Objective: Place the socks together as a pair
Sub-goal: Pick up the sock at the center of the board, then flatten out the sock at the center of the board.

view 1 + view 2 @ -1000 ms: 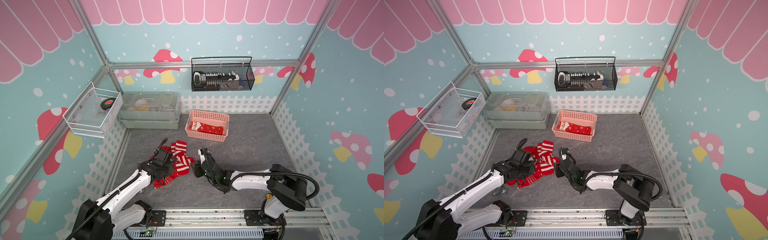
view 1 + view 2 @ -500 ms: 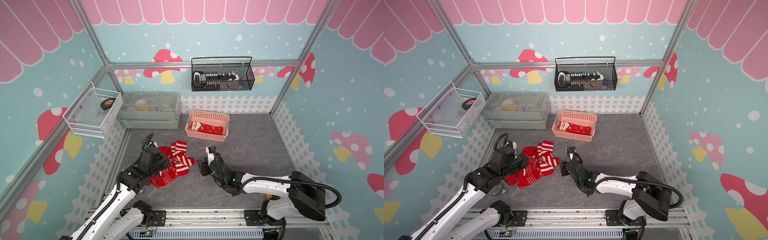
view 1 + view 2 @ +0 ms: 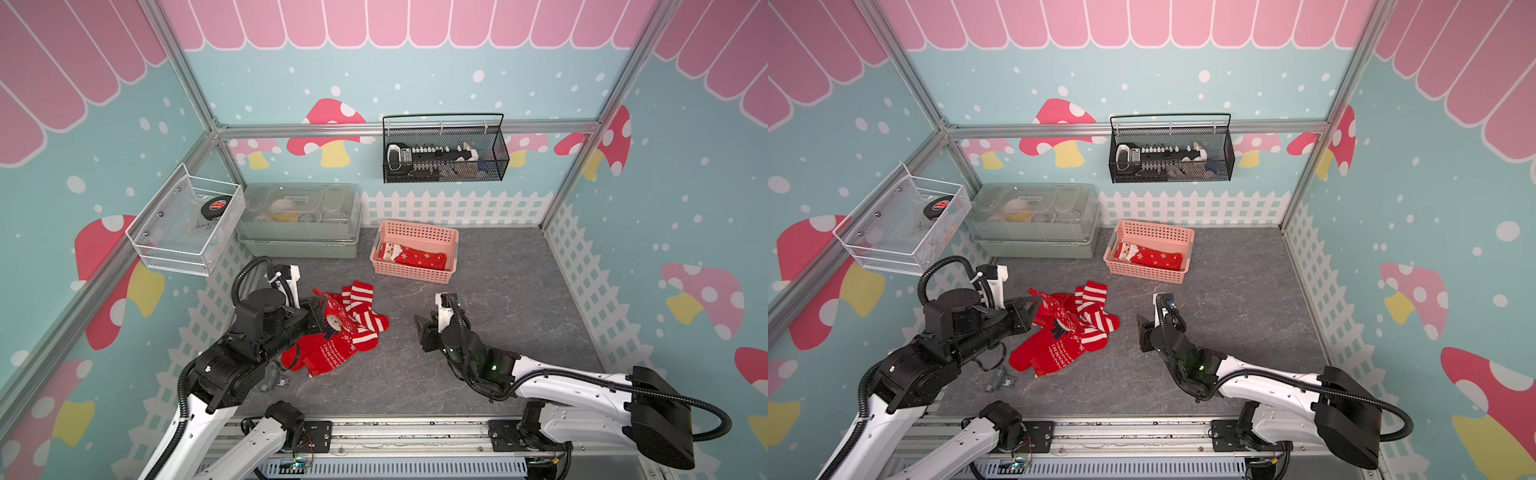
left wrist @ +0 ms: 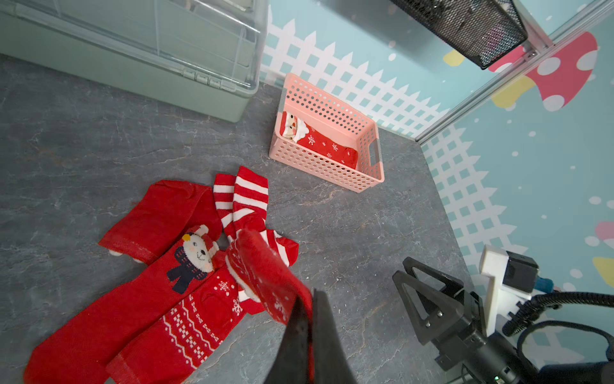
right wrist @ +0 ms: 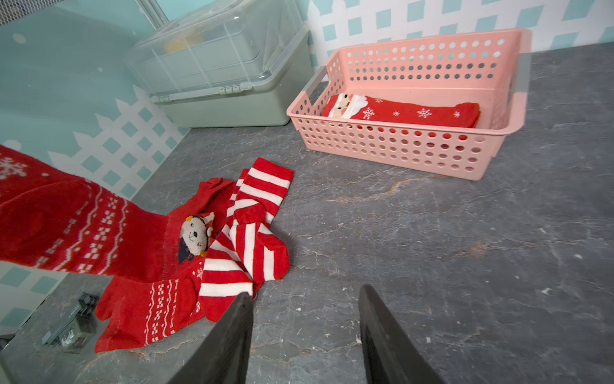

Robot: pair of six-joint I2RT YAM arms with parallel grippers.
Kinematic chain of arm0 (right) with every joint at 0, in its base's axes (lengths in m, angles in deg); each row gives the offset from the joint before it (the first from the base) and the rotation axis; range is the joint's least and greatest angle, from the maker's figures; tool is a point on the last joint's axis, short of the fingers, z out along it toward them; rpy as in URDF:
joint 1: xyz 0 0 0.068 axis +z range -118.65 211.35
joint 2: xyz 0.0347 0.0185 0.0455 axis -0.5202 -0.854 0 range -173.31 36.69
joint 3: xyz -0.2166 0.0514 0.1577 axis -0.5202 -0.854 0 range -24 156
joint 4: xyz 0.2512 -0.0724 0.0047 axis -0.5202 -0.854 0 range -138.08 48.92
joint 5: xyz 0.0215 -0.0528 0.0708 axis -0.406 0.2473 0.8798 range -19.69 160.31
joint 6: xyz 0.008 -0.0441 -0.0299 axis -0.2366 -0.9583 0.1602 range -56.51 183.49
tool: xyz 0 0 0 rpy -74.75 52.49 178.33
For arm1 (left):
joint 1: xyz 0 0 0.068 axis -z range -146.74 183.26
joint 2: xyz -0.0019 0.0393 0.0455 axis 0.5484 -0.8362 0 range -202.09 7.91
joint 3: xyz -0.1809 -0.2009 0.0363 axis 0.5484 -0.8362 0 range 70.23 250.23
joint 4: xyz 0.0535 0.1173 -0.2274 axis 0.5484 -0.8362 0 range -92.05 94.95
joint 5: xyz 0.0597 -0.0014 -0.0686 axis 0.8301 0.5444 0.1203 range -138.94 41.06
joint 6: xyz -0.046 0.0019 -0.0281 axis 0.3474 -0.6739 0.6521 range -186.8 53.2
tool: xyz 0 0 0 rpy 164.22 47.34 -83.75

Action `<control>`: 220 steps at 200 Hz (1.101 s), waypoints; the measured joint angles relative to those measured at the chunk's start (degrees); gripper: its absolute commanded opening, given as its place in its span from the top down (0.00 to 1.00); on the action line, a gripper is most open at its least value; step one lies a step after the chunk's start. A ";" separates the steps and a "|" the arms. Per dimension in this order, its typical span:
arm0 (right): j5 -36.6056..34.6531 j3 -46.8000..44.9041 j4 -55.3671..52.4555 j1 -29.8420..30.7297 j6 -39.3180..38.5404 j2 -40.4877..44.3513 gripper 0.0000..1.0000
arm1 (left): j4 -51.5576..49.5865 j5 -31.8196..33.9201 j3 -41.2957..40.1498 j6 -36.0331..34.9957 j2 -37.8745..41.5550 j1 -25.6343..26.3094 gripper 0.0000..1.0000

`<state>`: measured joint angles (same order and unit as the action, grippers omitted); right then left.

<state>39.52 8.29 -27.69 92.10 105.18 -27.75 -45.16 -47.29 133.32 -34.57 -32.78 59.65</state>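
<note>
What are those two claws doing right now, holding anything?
Left gripper: closed, holding a red snowflake sock.
Right gripper: open, holding nothing.

Here's the heap of red knitted Christmas socks (image 3: 340,332), lying left of centre on the grey stone-look tabletop (image 3: 498,270). One red snowflake sock (image 4: 265,279) hangs above it from the left gripper (image 4: 310,299). The right gripper (image 5: 305,291) sits to the heap's right, apart from it. Behind and to the right is the pink perforated plastic basket (image 3: 409,272), with a red Santa-face sock (image 3: 415,257) inside. Back left stands the green lidded plastic storage box (image 3: 297,245). In front of the heap lies a small grey object (image 3: 274,380), possibly a clip.
</note>
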 measured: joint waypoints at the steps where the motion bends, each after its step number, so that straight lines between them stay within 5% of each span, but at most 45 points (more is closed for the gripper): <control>1: -0.13 -0.09 -0.09 0.00 0.00 0.22 0.49 | -0.13 -0.04 0.13 -0.13 0.00 0.00 1.00; 56: -4.96 -2.69 -3.74 0.00 -0.07 6.10 0.49 | -1.86 -6.82 2.64 -1.81 -3.15 1.53 1.00; 99: -8.00 -3.82 -6.54 0.00 0.00 9.53 0.49 | 3.56 -5.55 -1.16 -0.28 -10.80 16.55 1.00; 146: -13.14 -6.36 -11.04 0.00 1.05 16.06 0.49 | 16.96 -5.60 -3.39 0.72 -32.24 27.43 1.00; 188: -19.08 -7.52 -18.14 0.00 2.58 24.17 0.49 | 23.61 -8.39 5.70 0.59 -52.19 30.93 1.00; 210: -21.88 -7.63 -21.88 0.00 3.13 28.35 0.49 | 26.64 -10.47 11.32 0.76 -58.21 31.63 0.78; 220: -22.86 -7.78 -23.32 0.00 3.23 30.10 0.49 | 27.82 -11.21 12.98 0.90 -59.93 31.78 0.59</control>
<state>16.66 0.51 -51.01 92.10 108.42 2.34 -17.34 -58.50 146.31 -33.67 -92.71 91.43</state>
